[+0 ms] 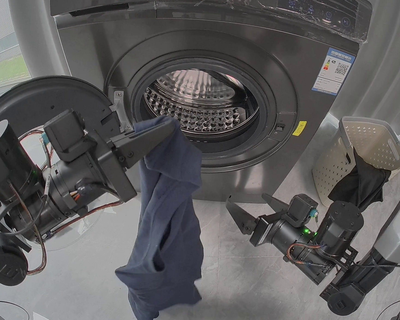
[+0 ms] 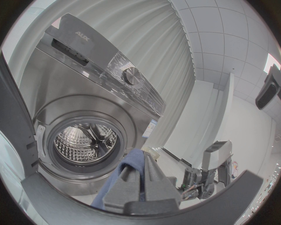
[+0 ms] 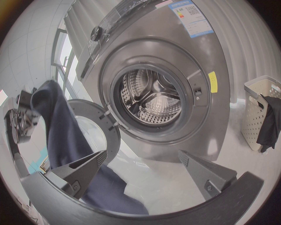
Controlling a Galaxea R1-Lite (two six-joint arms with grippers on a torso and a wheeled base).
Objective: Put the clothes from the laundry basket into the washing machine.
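A dark blue garment hangs from my left gripper, which is shut on its top edge just in front of the washing machine's open drum. In the left wrist view the closed fingers pinch the blue cloth below the drum opening. My right gripper stands open and holds nothing, low over the floor to the right of the hanging garment. The laundry basket stands right of the machine with a black garment draped over its rim.
The machine's round door is swung open to the left, behind my left arm. Grey tiled floor lies open in front of the machine. A curtain hangs behind the basket.
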